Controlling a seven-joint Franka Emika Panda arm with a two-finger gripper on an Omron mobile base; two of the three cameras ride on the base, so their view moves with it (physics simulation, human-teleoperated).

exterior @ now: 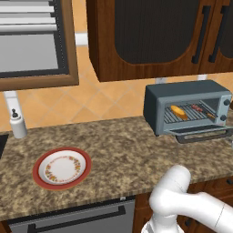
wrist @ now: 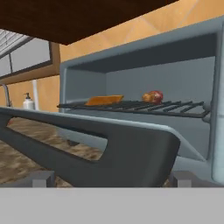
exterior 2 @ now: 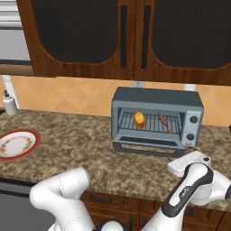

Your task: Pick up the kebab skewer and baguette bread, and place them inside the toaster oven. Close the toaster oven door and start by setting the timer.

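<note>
Golden-orange stubby baguette bread and thin kebab skewer of dark red chunks lie on the wire rack inside the grey-blue toaster oven, its dark glass door folded down; the hand, fingers apart, sits at the door's handle.

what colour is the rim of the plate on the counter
Red, around a white centre with a small floral pattern; the plate shows best in the left base view.
</note>
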